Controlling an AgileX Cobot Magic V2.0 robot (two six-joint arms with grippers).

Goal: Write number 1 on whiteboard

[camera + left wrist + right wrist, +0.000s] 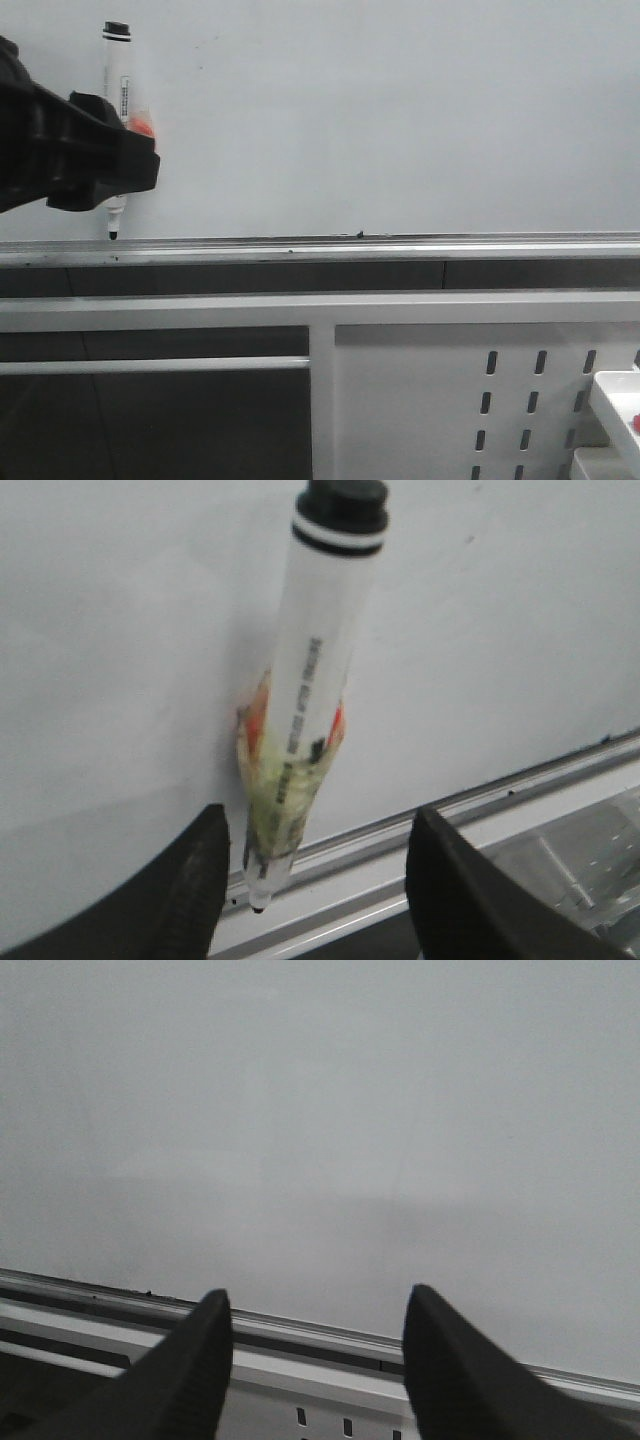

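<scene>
While the left gripper (pixel 118 170) is open in front of a white marker (pixel 117 100) upright at nine o'clock in the front view, tip just above the rail (pixel 400 247), the whiteboard (pixel 400 110) shows no stroke. The right gripper (pixel 312 1360) stands open, holding nothing.

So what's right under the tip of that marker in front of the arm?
Just below the marker tip runs the silver rail at the whiteboard bottom edge. Whether the tip touches it is unclear. The left gripper covers the marker's middle.
</scene>
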